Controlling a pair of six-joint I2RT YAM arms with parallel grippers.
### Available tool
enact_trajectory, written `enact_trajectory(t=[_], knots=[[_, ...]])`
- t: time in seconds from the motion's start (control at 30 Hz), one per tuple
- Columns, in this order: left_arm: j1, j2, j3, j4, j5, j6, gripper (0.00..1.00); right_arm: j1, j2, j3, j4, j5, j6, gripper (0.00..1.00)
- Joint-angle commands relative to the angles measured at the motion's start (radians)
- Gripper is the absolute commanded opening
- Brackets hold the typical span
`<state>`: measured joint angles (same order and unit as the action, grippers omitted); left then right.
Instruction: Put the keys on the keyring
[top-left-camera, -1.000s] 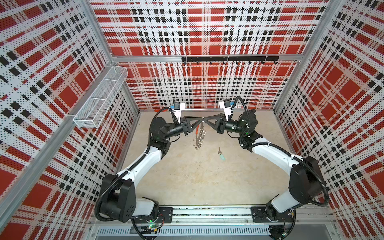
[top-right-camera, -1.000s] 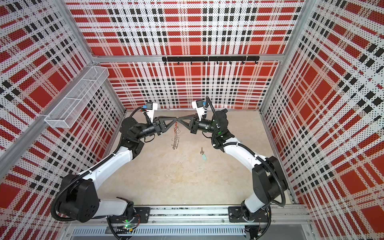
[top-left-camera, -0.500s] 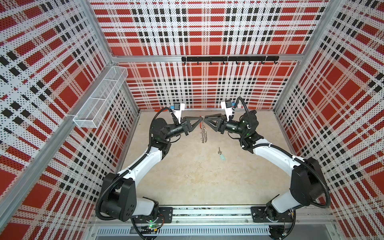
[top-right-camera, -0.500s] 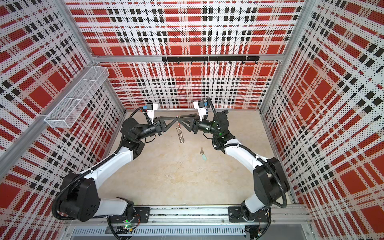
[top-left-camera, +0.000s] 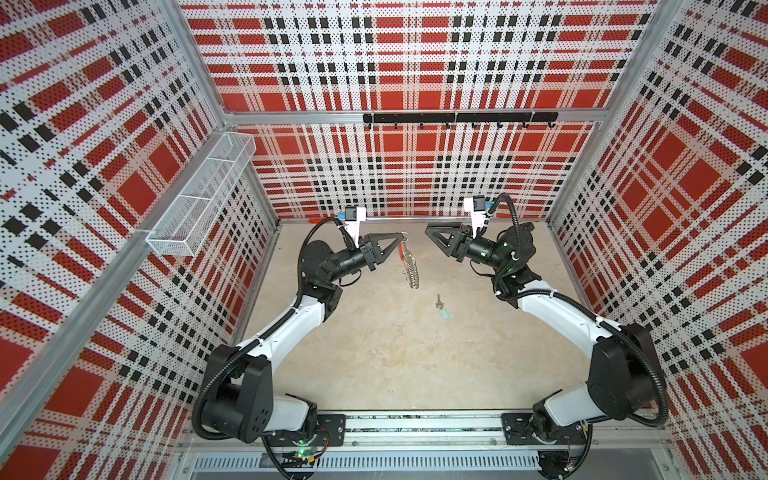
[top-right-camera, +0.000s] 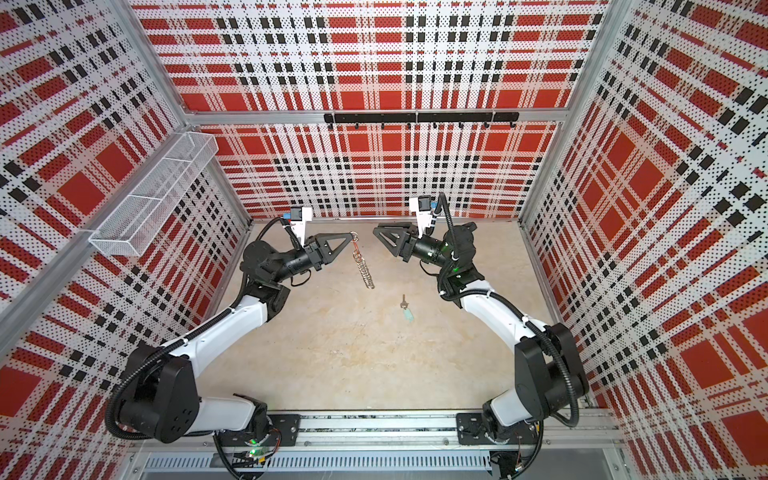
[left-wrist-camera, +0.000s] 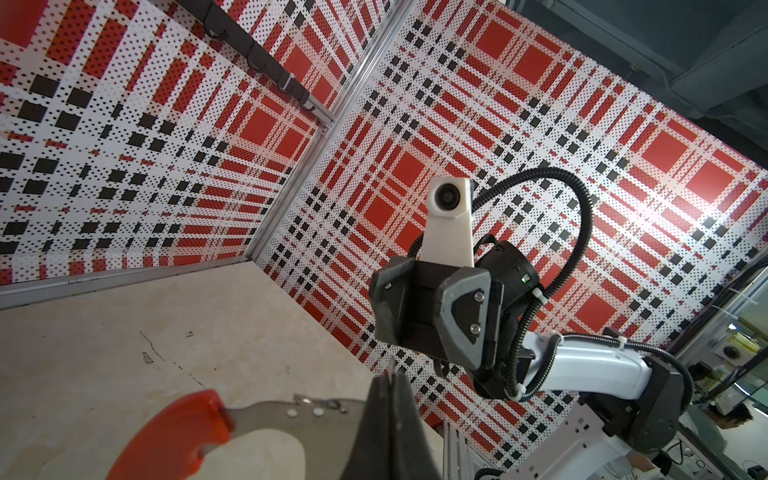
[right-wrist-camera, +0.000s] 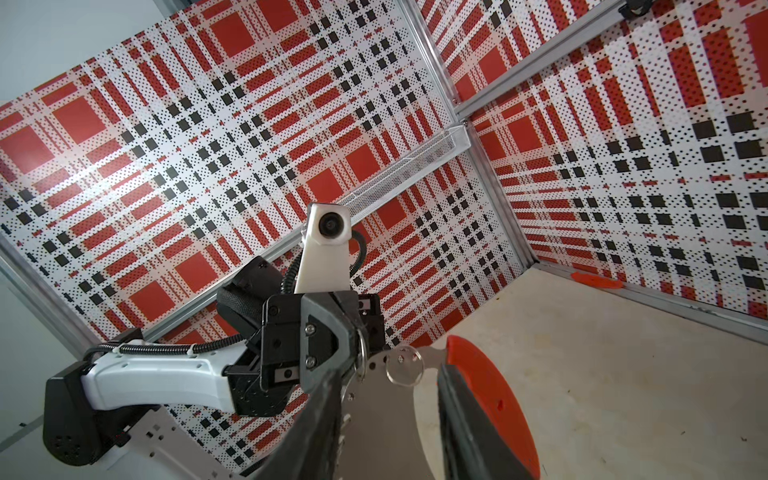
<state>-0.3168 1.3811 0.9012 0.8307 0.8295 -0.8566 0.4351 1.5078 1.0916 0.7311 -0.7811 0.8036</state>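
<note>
The keyring (top-left-camera: 409, 262) hangs above the floor from my left gripper (top-left-camera: 400, 238), which is shut on its top edge in both top views (top-right-camera: 352, 237). In the left wrist view the closed fingers (left-wrist-camera: 390, 399) pinch the metal plate beside the red section (left-wrist-camera: 174, 436). My right gripper (top-left-camera: 429, 230) stands open a short way to the right of the ring, not touching it. In the right wrist view the keyring (right-wrist-camera: 390, 419) shows beyond the parted fingers (right-wrist-camera: 461, 411). The keys (top-left-camera: 442, 309), a small dark key on a teal tag, lie on the floor below (top-right-camera: 407, 311).
A white wire basket (top-left-camera: 203, 199) hangs on the left wall. A black hook rail (top-left-camera: 457, 117) runs along the back wall. A small orange piece (right-wrist-camera: 596, 280) lies at the foot of the back wall. The floor (top-left-camera: 395, 365) is beige.
My right gripper has opened, let go of the keyring and drawn back to the right. The ring now hangs from the left gripper alone.
</note>
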Motion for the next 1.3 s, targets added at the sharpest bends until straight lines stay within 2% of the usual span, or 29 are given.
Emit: enact_trajectory(t=[0.0,0.37,0.57,0.77,0.83,1.03,1.07,1.13,1.2,1.27], knots=[[-0.007,-0.021,-0.008,0.082,-0.004,-0.02,0.0,0.029,0.027,0.048,0.0,-0.039,-0.008,0.41],[-0.014,-0.01,-0.007,0.12,0.006,-0.047,0.0,0.078,0.084,0.126,-0.082,-0.089,-0.051,0.4],[-0.016,-0.01,-0.006,0.126,0.01,-0.049,0.0,0.081,0.099,0.143,-0.11,-0.099,-0.066,0.35],[-0.016,-0.008,-0.005,0.126,0.015,-0.05,0.0,0.086,0.105,0.145,-0.103,-0.104,-0.06,0.14],[-0.016,-0.005,-0.004,0.127,0.015,-0.053,0.0,0.09,0.105,0.147,-0.1,-0.104,-0.06,0.02],[-0.021,0.005,-0.002,0.128,0.001,-0.06,0.0,0.107,0.105,0.131,-0.029,-0.062,-0.03,0.0],[-0.018,0.0,-0.006,0.134,-0.017,-0.07,0.15,0.109,0.103,0.113,0.016,-0.034,-0.009,0.0],[-0.004,-0.012,-0.03,0.189,-0.066,-0.106,0.3,0.108,0.1,0.063,0.143,0.031,0.05,0.0],[0.023,-0.036,-0.076,0.271,-0.129,-0.162,0.33,0.108,0.104,0.018,0.291,0.087,0.123,0.0],[0.05,-0.056,-0.112,0.319,-0.176,-0.201,0.28,0.109,0.12,-0.007,0.427,0.121,0.19,0.0]])
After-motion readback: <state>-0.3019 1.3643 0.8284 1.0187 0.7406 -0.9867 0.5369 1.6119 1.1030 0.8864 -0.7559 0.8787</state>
